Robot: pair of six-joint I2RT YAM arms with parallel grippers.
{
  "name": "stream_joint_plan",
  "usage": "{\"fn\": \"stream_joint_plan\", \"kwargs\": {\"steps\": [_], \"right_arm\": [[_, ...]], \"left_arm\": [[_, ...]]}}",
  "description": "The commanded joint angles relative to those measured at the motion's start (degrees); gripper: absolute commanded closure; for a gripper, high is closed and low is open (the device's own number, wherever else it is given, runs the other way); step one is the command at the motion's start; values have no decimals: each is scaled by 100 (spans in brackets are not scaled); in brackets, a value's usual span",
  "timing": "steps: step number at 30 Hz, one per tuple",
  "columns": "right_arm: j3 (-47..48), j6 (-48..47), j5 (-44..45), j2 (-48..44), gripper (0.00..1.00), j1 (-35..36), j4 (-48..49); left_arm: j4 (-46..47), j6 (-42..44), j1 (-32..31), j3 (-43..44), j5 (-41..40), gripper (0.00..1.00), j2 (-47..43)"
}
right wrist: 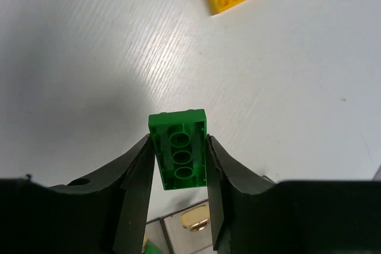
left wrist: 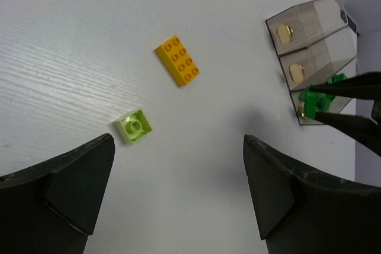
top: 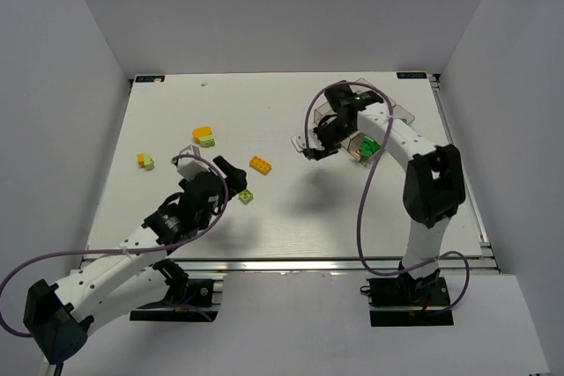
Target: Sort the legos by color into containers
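My right gripper is shut on a dark green brick, underside up, held in the air just beside the clear bins. In the top view this gripper hangs left of the bins, and one bin holds dark green bricks. My left gripper is open and empty above the table, near a pale lime brick and an orange-yellow brick. The left wrist view also shows the bins and the held green brick.
An orange-yellow brick touches a pale lime one at the back left. A small yellow and lime pair lies farther left. The orange-yellow brick and the lime brick lie between the arms.
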Motion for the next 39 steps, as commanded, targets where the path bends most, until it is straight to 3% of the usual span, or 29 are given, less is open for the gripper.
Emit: {"fn": "stream_joint_plan", "kwargs": {"steps": [1,6,10,14,18,29,39], "right_arm": [[-262,2029,-671,-603,93,-48,812],[-720,4436,-697,-1165,93,-408,1682],[-1107,6029,-627,-1457,93,-1188,2753],[-1072,7340,-338,-1247,94,-1954,3089],[-984,7658,-205,-1000,93,-2474,3080],[-668,8273,217,-201,84,-2650,3441],[-861,8300,410,-147,78,-3027,3459]], "left_arm": [[-412,-268,265,693,5,2,285],[-703,-101,959,1353,1059,2,857],[-887,145,1363,1767,1455,2,1271],[-975,251,1680,1908,1781,2,1517],[-914,251,1839,1811,1975,2,1482],[-966,-21,1936,1249,1940,2,798],[-1081,-180,1980,923,1860,2,392]]}}
